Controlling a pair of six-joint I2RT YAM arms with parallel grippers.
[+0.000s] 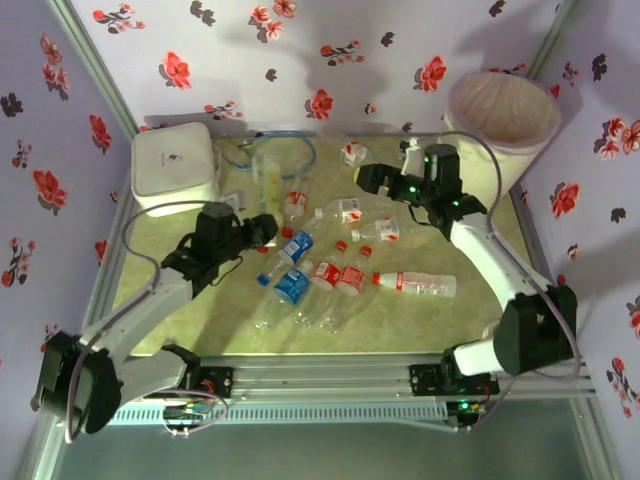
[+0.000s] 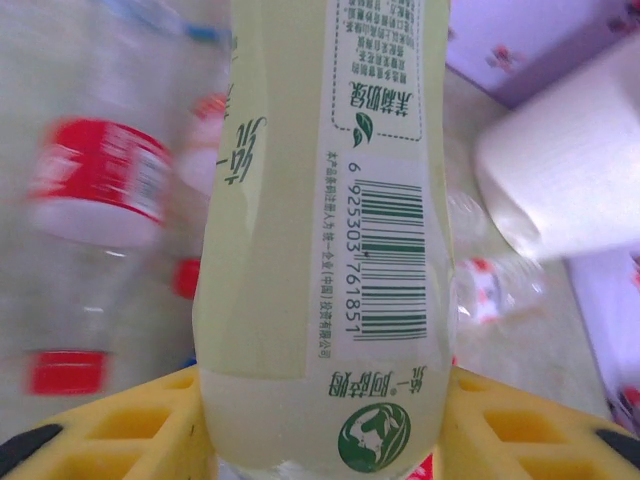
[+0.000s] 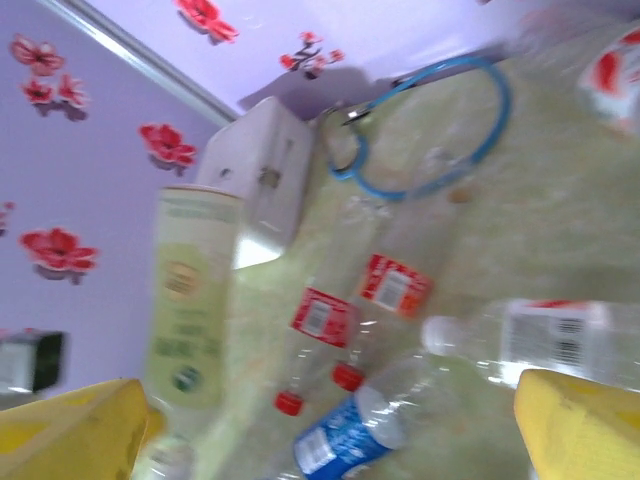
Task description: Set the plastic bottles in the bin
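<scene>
Table (image 1: 440, 320) top was greenish marble, walls purple with red flowers | label had barcode 6925303761851 and green Chinese words | left gripper (image 2: 320, 440) squeezed pale green bottle (image 2: 300, 250), long side running away from its fingers | right gripper (image 3: 325, 430) was wide apart, holding nothing | other bottles (image 1: 330, 272) lay mid-table | bin (image 1: 520, 152) stood at far right corner

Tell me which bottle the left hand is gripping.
The bottle with the pale green label, clamped between the left hand's yellow fingers; the other bottles sit loose on the table, mostly red-and-white labelled.
</scene>
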